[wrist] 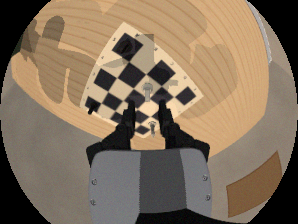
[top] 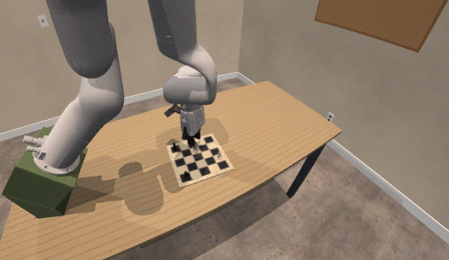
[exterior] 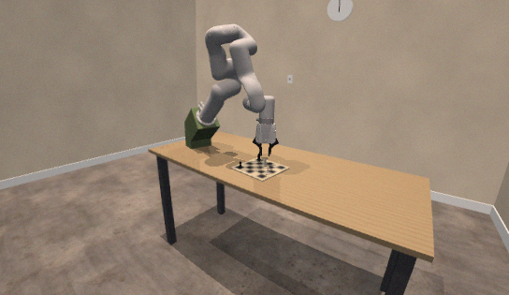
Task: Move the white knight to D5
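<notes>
The small chessboard [top: 200, 161] lies on the wooden table and also shows in the wrist view [wrist: 143, 86]. My gripper [top: 191, 141] hangs upright over the board's far edge, fingertips a little above it, partly open with a clear gap and nothing held. In the wrist view my gripper [wrist: 146, 107] frames a small pale piece [wrist: 152, 127] that stands lower down on the board. A second pale piece [wrist: 148, 90] stands nearer the board's middle. The pieces are too small to tell which one is the white knight. Two black pieces [top: 175, 147] [top: 187, 176] stand along the left side.
The arm's green base block [top: 41, 186] sits at the table's left end. The table edge runs close to the board's near side. A wall stands behind the table, and its right part stretches away [exterior: 365, 197].
</notes>
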### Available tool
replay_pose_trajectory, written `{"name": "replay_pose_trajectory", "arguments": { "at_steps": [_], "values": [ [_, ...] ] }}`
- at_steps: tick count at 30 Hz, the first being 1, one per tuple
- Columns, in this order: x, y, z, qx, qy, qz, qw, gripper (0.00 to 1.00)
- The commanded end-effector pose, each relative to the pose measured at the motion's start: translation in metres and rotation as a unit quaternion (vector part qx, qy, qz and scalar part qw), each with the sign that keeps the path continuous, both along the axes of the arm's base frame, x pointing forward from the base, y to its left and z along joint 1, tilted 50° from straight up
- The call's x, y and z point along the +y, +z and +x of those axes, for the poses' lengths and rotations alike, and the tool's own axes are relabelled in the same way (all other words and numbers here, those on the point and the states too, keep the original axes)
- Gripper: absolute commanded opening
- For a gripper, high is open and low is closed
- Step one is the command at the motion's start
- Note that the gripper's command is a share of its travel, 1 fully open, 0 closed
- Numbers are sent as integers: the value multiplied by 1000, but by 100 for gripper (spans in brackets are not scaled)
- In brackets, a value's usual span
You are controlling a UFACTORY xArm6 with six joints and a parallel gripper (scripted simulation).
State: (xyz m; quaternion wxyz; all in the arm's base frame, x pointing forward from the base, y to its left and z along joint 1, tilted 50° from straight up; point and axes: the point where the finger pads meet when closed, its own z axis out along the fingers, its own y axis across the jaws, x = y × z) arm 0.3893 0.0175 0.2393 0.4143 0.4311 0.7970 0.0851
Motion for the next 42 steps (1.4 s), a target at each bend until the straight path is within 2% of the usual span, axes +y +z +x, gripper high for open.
{"name": "replay_pose_trajectory", "arguments": {
  "at_steps": [1, 42],
  "values": [
    [-1, -2, 5, -3, 0, -1, 1000, 37],
    [-2, -6, 9, -3, 0, -1, 1000, 37]
  ]
}}
